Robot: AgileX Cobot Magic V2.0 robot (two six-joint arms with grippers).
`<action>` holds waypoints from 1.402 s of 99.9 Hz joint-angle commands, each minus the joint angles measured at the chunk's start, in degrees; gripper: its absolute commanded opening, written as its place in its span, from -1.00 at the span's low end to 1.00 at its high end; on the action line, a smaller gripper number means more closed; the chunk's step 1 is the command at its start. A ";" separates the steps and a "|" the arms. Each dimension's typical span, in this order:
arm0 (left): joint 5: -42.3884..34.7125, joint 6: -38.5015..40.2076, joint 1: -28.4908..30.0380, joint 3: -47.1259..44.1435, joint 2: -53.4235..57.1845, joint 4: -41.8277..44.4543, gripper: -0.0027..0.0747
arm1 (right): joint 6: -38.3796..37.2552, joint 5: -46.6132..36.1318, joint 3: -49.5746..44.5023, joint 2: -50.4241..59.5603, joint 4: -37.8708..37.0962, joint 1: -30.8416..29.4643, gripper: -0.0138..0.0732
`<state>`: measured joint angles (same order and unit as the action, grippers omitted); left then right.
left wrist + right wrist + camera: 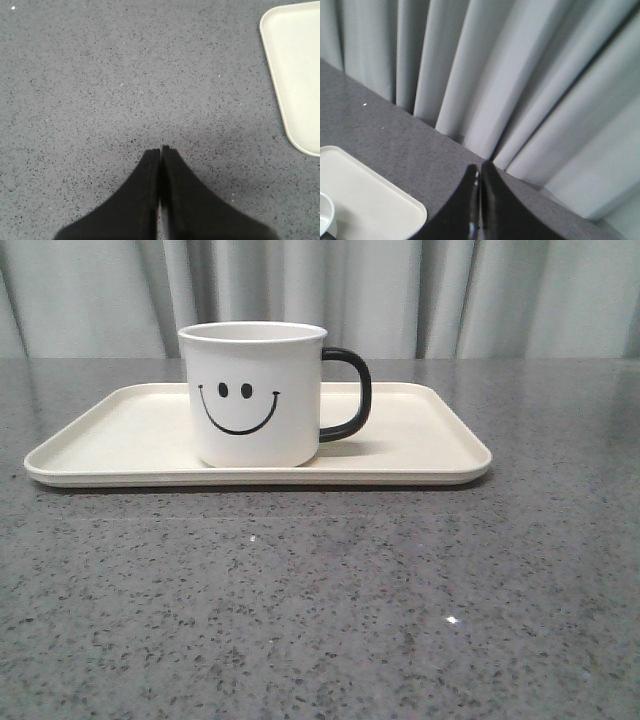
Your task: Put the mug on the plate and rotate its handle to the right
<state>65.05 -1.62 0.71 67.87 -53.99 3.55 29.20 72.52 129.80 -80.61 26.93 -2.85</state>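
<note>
The white mug (255,395) with a black smiley face stands upright on the cream plate (420,445), left of the plate's middle. Its black handle (350,393) points right. Neither gripper shows in the front view. My left gripper (160,149) is shut and empty over bare table, with a corner of the plate (295,75) off to one side. My right gripper (479,168) is shut and empty, raised near the curtain; a plate corner (370,200) and a sliver of the mug's rim (326,215) show in its view.
The grey speckled table (320,600) stretches in front of the plate. A grey curtain (450,290) hangs behind the table's far edge.
</note>
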 commanded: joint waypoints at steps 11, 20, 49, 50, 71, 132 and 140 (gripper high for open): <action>-5.03 0.18 0.05 1.33 0.57 -2.04 -0.98 | -1.17 -12.68 -14.15 13.58 1.42 -7.37 -0.96; -5.51 0.18 0.05 1.33 0.57 -2.38 -0.98 | -1.34 -19.44 -25.43 20.52 0.26 -9.36 -0.95; -7.94 0.18 0.05 1.18 1.09 -3.55 -0.98 | -3.29 -36.97 -63.25 41.57 0.26 -10.07 -0.95; -8.15 0.18 0.05 1.19 1.09 -3.55 -0.98 | -3.29 -37.24 -64.03 42.31 0.32 -10.07 -0.95; -11.91 0.18 0.05 -2.18 5.44 -5.54 -0.98 | -3.26 -44.79 -83.11 50.81 0.68 -10.00 -0.95; -14.02 0.18 0.05 -6.57 9.85 -12.92 -0.98 | -3.26 -45.12 -89.69 53.65 0.73 -10.00 -0.96; -13.93 0.18 0.05 -6.57 9.85 -13.07 -0.98 | -3.26 -45.12 -89.69 53.65 0.73 -10.00 -0.96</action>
<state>54.54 -1.62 0.71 59.98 -44.31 -7.86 25.87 31.90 38.80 -27.02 26.72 -12.70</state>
